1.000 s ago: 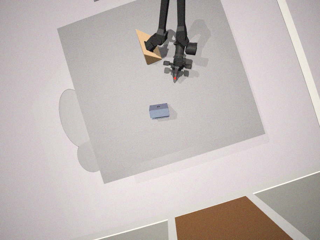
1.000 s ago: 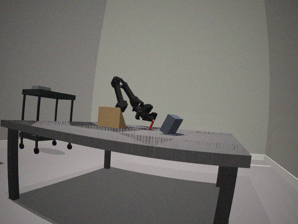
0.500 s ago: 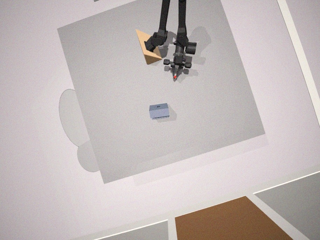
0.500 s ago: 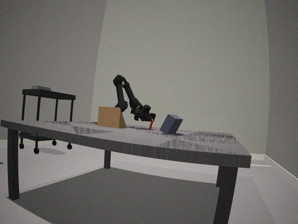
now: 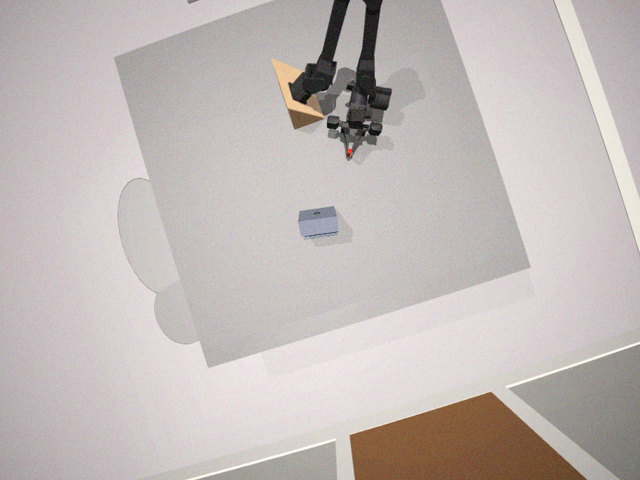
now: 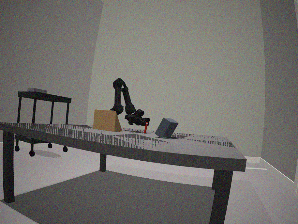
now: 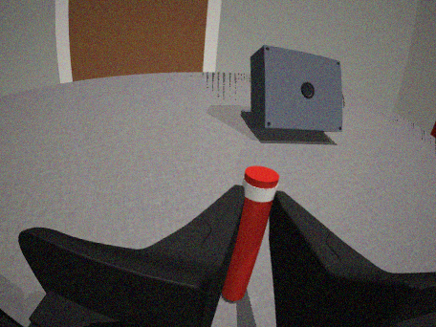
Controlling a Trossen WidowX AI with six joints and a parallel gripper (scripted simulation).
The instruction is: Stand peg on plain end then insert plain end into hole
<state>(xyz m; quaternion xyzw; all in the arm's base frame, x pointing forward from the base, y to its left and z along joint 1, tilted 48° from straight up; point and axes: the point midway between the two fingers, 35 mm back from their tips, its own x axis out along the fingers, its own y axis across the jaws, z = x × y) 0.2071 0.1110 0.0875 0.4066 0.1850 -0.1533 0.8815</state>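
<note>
Peg (image 5: 349,151) (image 6: 145,127) (image 7: 251,225) and hand (image 5: 349,156) (image 6: 146,122) (image 7: 256,197) were together near the surface of the table (image 5: 413,217) (image 6: 202,147) (image 7: 143,158), the red shaft nearly upright with its white-banded end on top and its plain end pointing down. That end looked to be at or just above the table (the pictures did not settle whether it touched). The standing-up seemed to be in its last part, with the release not yet made. Everything after that was left: the second pick, the push into the hole (image 5: 316,213) (image 7: 308,90) of the sloped panel (image 5: 318,225) (image 6: 166,127) (image 7: 289,107), and the final retreat. The hole had nothing in it, and the panel stood apart from the peg. The hand was closed to a narrow gap, its two fingers pinching the peg just below or at the white band.
</note>
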